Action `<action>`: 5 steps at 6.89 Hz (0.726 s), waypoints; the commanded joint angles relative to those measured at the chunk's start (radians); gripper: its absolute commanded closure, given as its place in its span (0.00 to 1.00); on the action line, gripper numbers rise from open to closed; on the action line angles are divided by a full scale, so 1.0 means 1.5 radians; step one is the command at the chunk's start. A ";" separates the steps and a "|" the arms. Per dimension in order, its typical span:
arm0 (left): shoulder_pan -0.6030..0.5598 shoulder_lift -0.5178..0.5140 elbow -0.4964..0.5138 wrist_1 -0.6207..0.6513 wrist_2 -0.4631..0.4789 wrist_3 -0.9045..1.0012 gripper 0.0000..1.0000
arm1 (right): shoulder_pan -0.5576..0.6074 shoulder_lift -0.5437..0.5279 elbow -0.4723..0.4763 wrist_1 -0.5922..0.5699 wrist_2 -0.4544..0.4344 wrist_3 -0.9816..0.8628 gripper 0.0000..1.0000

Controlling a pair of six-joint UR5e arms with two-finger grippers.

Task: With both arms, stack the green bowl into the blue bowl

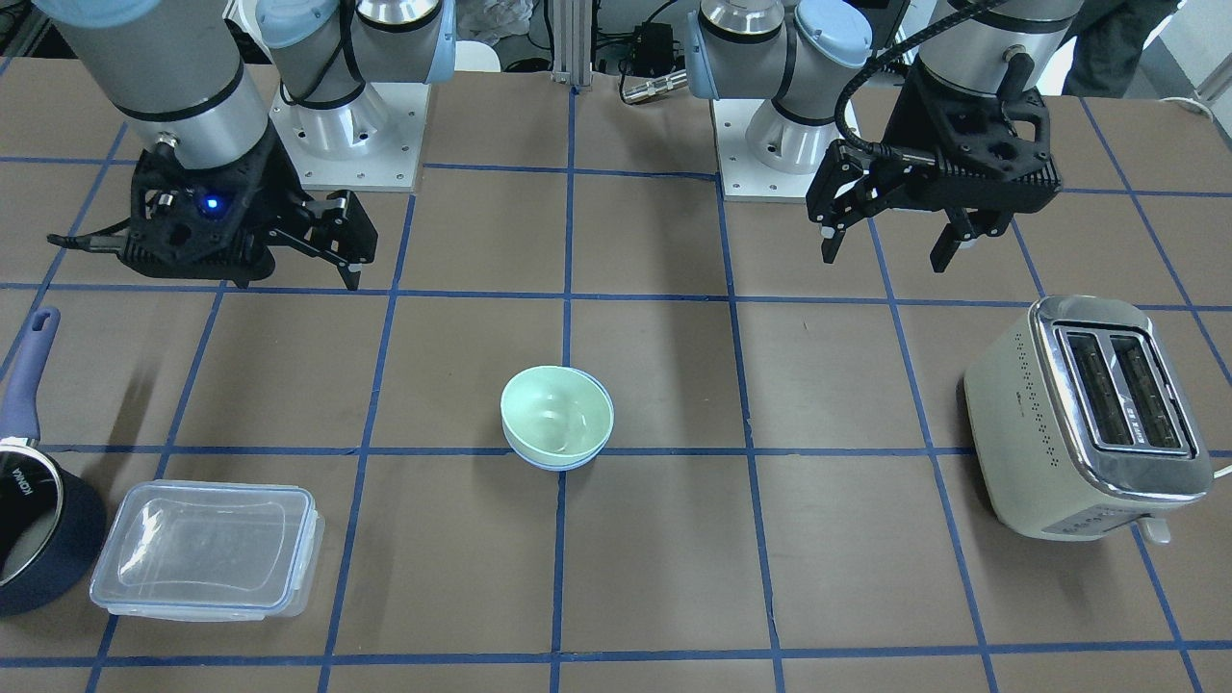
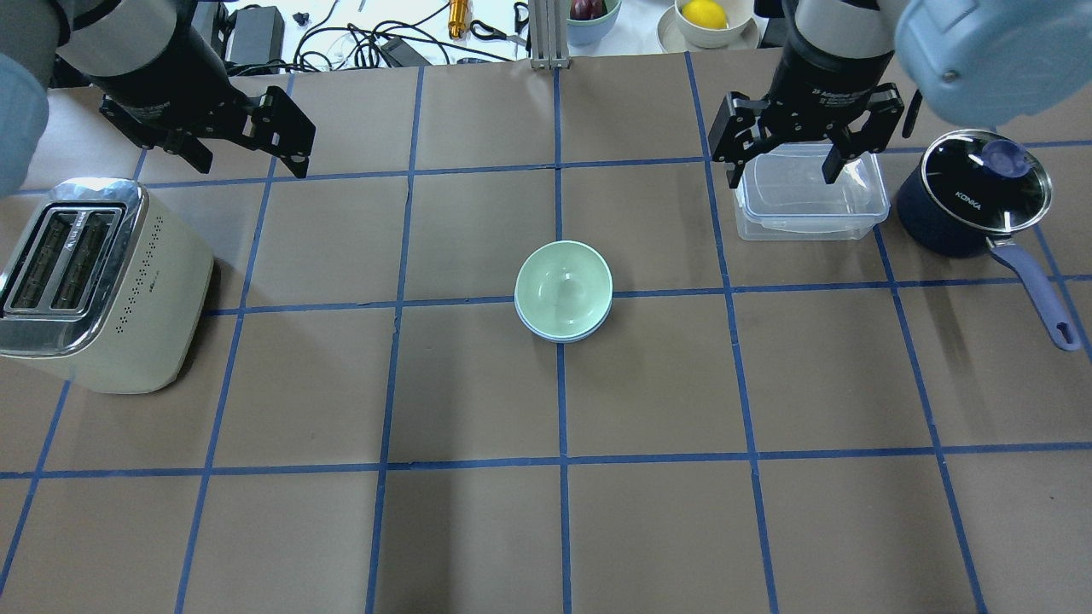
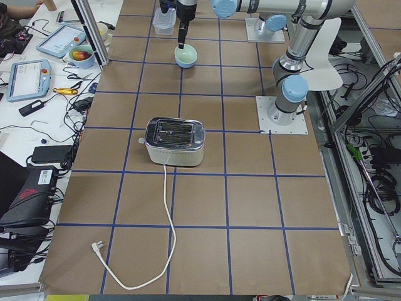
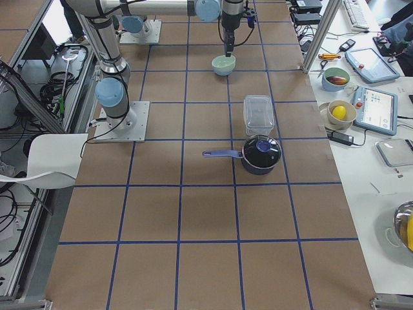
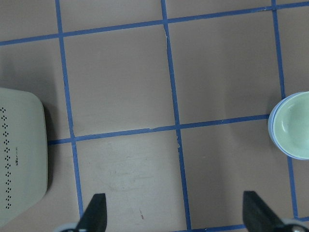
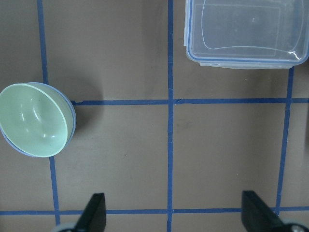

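Note:
The pale green bowl (image 1: 556, 409) sits nested inside the light blue bowl (image 1: 553, 463) at the table's middle; only the blue rim shows under it. In the overhead view the green bowl (image 2: 563, 286) covers the blue bowl (image 2: 563, 335) too. My left gripper (image 1: 884, 258) hangs open and empty above the table, well back from the bowls, toward the toaster side. My right gripper (image 2: 781, 177) is open and empty over bare table, short of the clear container. The left wrist view shows the stacked bowls (image 5: 295, 125) at its right edge. The right wrist view shows them (image 6: 31, 118) at its left.
A cream toaster (image 2: 94, 281) stands on my left side. A clear rectangular container (image 2: 810, 213) and a dark navy saucepan (image 2: 972, 196) with a long handle stand on my right. Cables and fruit bowls (image 2: 704, 17) lie beyond the far edge.

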 commanded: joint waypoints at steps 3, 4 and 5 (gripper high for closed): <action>0.000 -0.001 -0.001 0.001 -0.001 -0.001 0.00 | 0.003 -0.014 -0.019 0.007 0.004 0.046 0.00; 0.000 -0.001 -0.001 0.001 -0.001 -0.001 0.00 | 0.004 -0.014 -0.018 0.008 0.004 0.048 0.00; 0.000 -0.001 -0.001 0.002 -0.002 -0.001 0.00 | 0.004 -0.013 -0.018 0.008 0.003 0.049 0.00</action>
